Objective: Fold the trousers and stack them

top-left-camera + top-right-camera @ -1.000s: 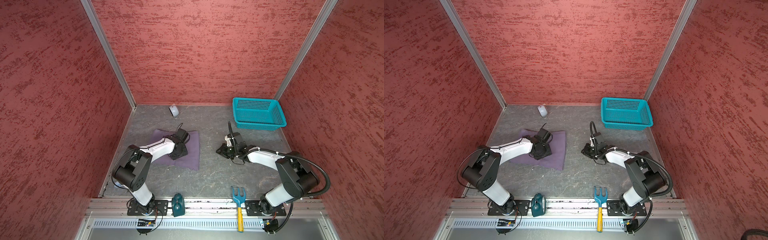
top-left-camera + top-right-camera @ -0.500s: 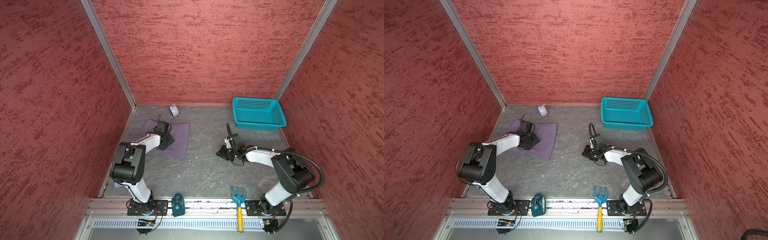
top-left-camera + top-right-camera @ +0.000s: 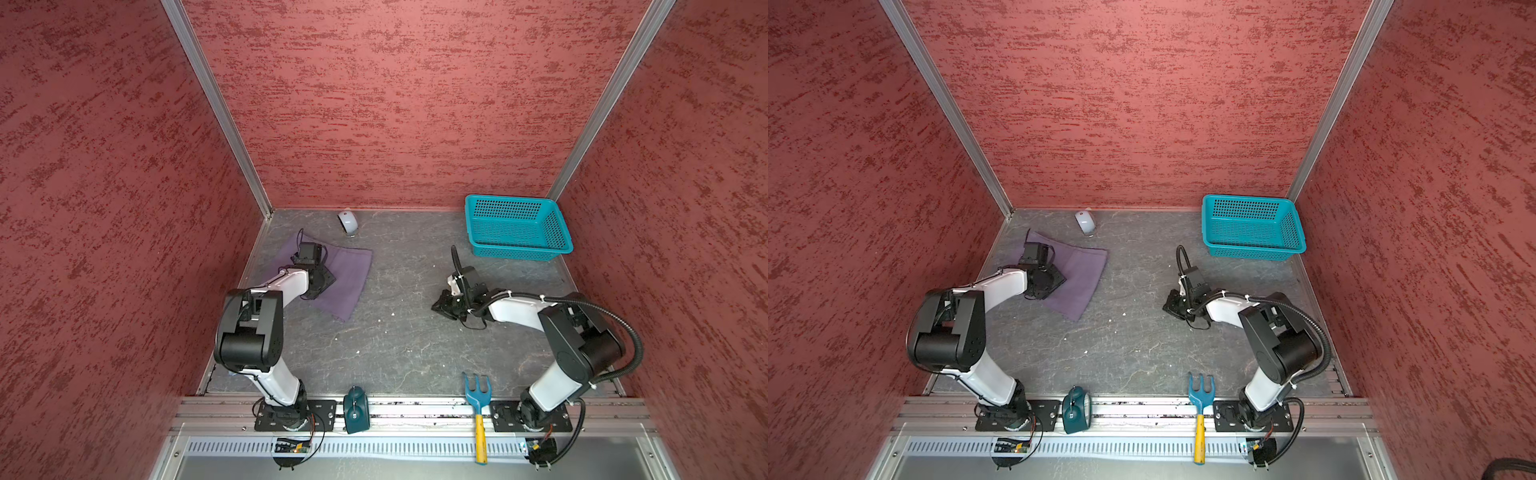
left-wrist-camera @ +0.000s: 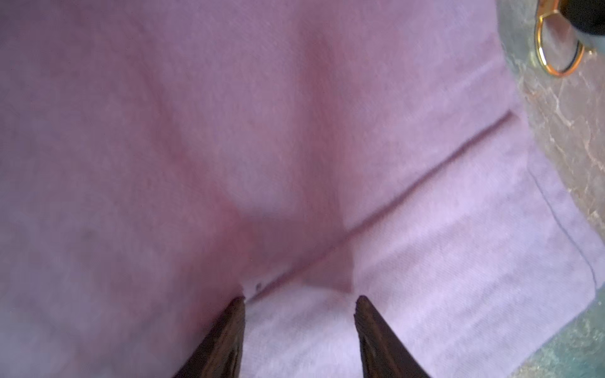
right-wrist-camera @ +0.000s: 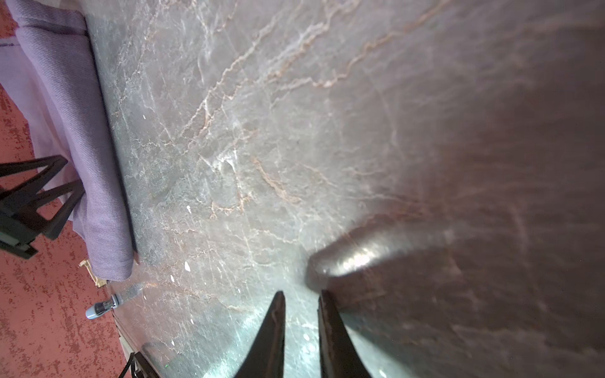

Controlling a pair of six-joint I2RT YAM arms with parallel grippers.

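Observation:
The trousers (image 3: 347,276) (image 3: 1081,276) lie folded into a flat purple-grey block at the back left of the table, near the left wall. My left gripper (image 3: 319,282) (image 4: 299,298) stands on top of them. It is open, with both fingertips (image 4: 240,302) pressed onto the cloth beside a stitched seam. My right gripper (image 3: 442,307) (image 5: 301,294) hangs low over bare table right of centre, well apart from the trousers. Only a narrow gap shows between its fingers, and nothing is in it. The trousers' thick folded edge (image 5: 98,196) shows in the right wrist view.
A teal basket (image 3: 517,226) (image 3: 1250,226) stands empty at the back right. A white mouse (image 3: 348,222) lies by the back wall, just beyond the trousers. On the front rail sit a dark teal object (image 3: 356,409) and a blue hand rake with a yellow handle (image 3: 478,399).
The left gripper slid the folded trousers from the table's middle left toward the back-left corner, and was still moving over the last half second. The right arm barely moved.

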